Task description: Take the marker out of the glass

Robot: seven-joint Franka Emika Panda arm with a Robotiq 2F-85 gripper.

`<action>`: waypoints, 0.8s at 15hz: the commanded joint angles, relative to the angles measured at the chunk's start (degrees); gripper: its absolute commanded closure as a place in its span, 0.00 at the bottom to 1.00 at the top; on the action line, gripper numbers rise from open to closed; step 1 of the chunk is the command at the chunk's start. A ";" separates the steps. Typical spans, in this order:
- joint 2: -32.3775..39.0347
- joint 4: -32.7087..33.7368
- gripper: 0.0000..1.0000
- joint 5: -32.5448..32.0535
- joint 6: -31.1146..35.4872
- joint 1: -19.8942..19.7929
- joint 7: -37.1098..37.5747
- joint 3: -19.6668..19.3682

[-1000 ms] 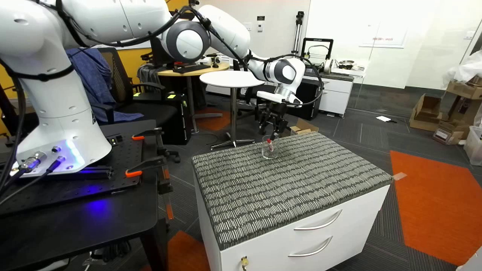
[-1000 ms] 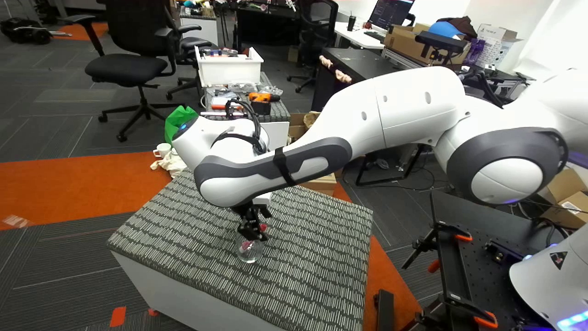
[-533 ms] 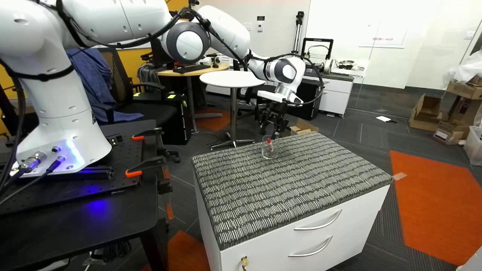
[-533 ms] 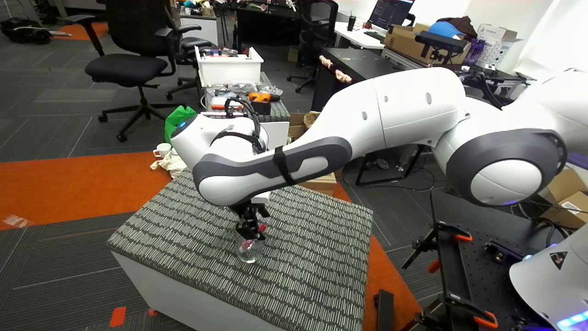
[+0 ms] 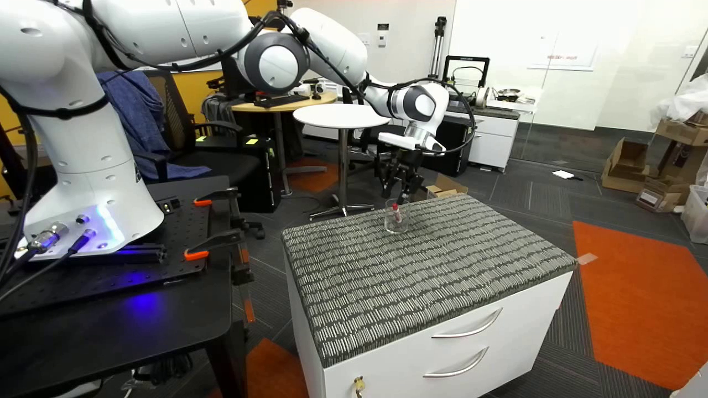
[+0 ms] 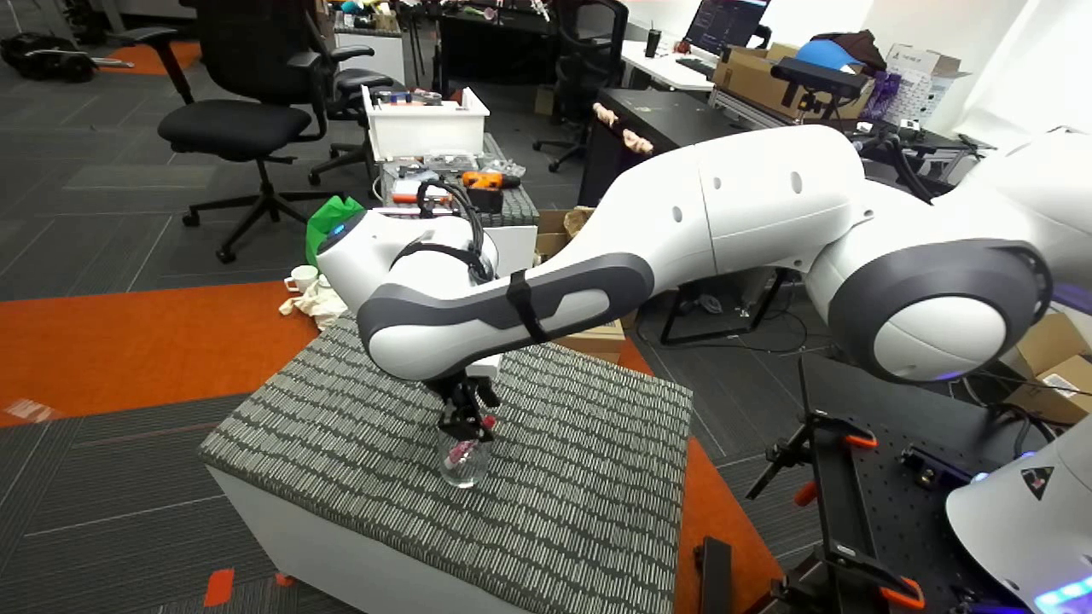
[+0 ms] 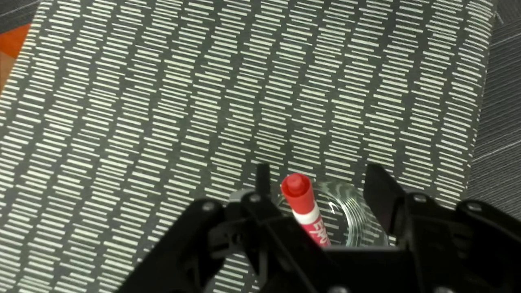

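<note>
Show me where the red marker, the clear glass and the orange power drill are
Red marker (image 7: 306, 215), in the wrist view: on the white band below its red top.
Clear glass (image 5: 392, 224), in an exterior view: on its lower wall.
Orange power drill (image 6: 483, 180), in an exterior view: on its orange housing.

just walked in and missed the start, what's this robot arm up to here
A robot arm is set to take a red-and-white marker out of a clear glass on the patterned cabinet top. Its gripper is at the glass's mouth, open; in the wrist view its jaws stand apart on either side of the marker's red end. The marker leans inside the glass, not yet gripped or lifted out.
</note>
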 commanded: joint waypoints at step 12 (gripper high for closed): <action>2.09 2.19 0.80 0.54 -0.38 -0.86 -1.86 0.81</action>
